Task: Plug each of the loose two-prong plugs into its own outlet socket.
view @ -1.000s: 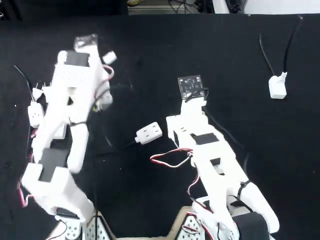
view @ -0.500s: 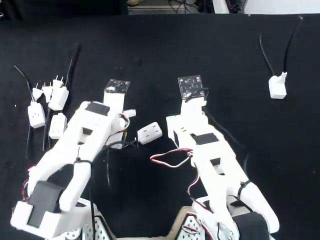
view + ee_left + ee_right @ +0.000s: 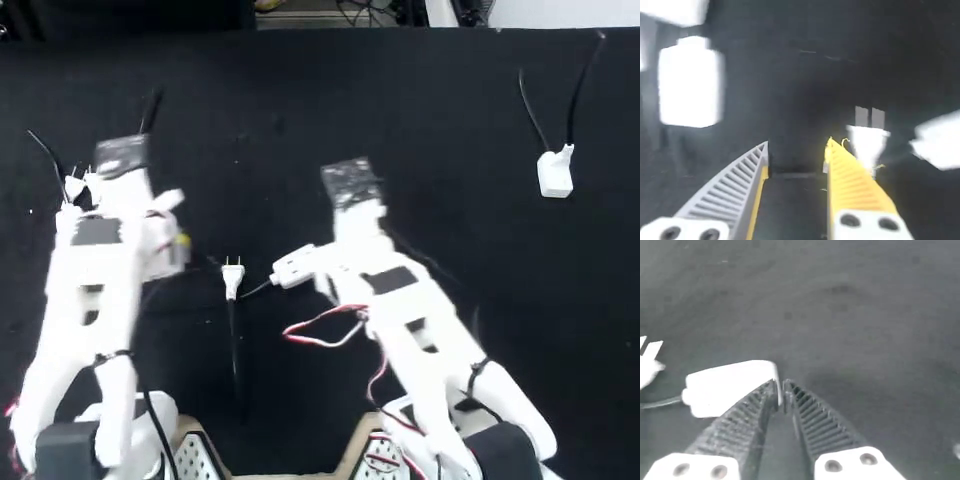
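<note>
A loose two-prong plug [image 3: 232, 268] lies on the black table, prongs away from the arms' bases, its dark cord trailing back toward them. Just right of it a white outlet socket [image 3: 291, 264] lies against my right arm [image 3: 385, 285]. In the right wrist view my right gripper [image 3: 780, 388] is shut, its tips touching the end of that socket [image 3: 730, 385]. My left arm [image 3: 95, 250] stands over the left group of plugs [image 3: 76, 185]. My left gripper [image 3: 796, 146] is open and holds nothing; a white plug [image 3: 867, 134] lies just beyond its yellow finger [image 3: 852, 177], and a white block [image 3: 690, 80] farther off.
Another white socket [image 3: 555, 172] with a black cord lies at the far right. A red and white wire loop [image 3: 325, 325] hangs from the right arm. The table's far side is bare black cloth.
The left arm swung to the centre and back to the left; a plug with its cord now lies beside the centre socket. The right arm shifted left up to that socket.
</note>
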Robot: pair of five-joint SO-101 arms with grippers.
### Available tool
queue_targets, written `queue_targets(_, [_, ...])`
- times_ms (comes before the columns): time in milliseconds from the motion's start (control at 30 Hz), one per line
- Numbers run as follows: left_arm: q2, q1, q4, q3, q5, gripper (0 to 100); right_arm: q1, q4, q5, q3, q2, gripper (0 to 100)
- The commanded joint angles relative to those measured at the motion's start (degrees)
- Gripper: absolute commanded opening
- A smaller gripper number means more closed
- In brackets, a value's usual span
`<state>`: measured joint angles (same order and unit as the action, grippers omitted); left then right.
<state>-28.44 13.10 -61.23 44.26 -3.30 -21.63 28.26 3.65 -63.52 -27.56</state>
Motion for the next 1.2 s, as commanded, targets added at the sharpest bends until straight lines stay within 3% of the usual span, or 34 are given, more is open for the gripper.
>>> queue_targets(0, [-2.0, 8.0, 5.2, 4.3, 0.5, 18, -5.1, 5.4, 0.2, 7.4, -2.3, 2.9])
queue_targets(133, [-2.3, 12.1, 14.9, 13.0, 0.5, 18, -9.9, 9.3, 0.6, 9.9, -2.3, 2.9])
queue_targets(267, [-2.4, 13.4, 19.7, 17.1, 0.4, 18, -17.9, 9.1, 0.7, 9.9, -2.3, 2.9])
queue_targets(433, [-2.1, 13.5, 22.0, 18.9, 0.4, 18, -23.4, -0.4, 8.3, 6.9, 0.7, 3.0])
queue_targets(567, [-2.5, 13.6, 21.9, 18.9, 0.4, 18, -24.4, -4.9, 7.8, 8.6, 9.5, 3.3])
queue_targets(800, [-2.0, 13.2, 21.9, 18.9, 0.4, 18, -26.6, -0.4, 9.8, 18.8, 24.0, 14.6])
queue_targets(1167, [-2.5, 9.8, 22.0, 20.4, 0.4, 18, -26.5, 0.6, 9.5, 27.4, 29.8, 14.8])
